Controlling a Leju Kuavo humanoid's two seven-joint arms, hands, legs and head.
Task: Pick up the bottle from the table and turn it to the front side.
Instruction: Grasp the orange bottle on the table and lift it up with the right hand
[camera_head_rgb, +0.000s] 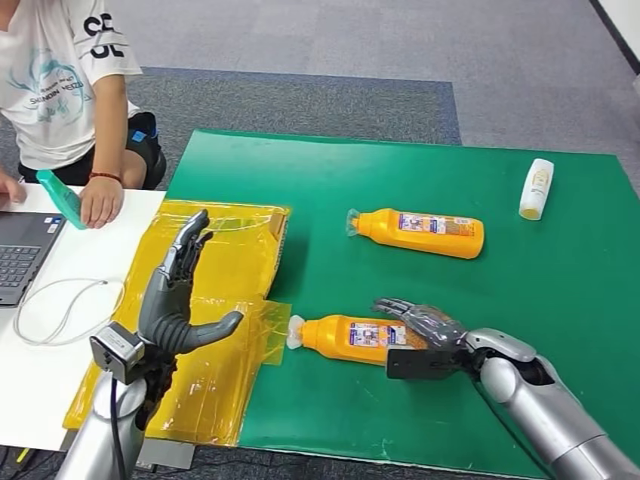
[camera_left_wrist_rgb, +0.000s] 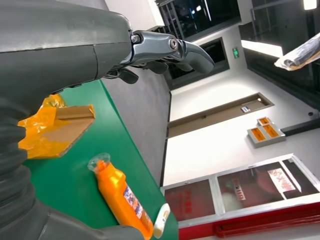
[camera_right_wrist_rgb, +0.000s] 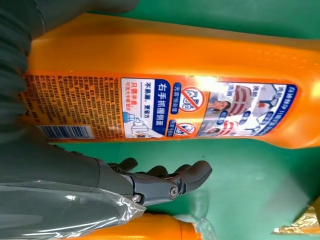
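- Right robot hand (camera_head_rgb: 423, 335): fingers spread at the near bottle (camera_head_rgb: 347, 338), apparently not yet gripping.
- Left robot hand (camera_head_rgb: 177, 295): open, idle.
- Bottle lies on the worktop (camera_head_rgb: 453, 380), back label up; lift and turn remain.

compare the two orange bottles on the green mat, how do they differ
The near orange bottle lies under the right robot hand, which reaches over its base end; the far orange bottle lies apart from both hands. The near one sits close to the yellow plastic sheet; the far one lies nearer the small white bottle. Both lie on their sides, clear caps pointing toward the sheet, printed labels up.
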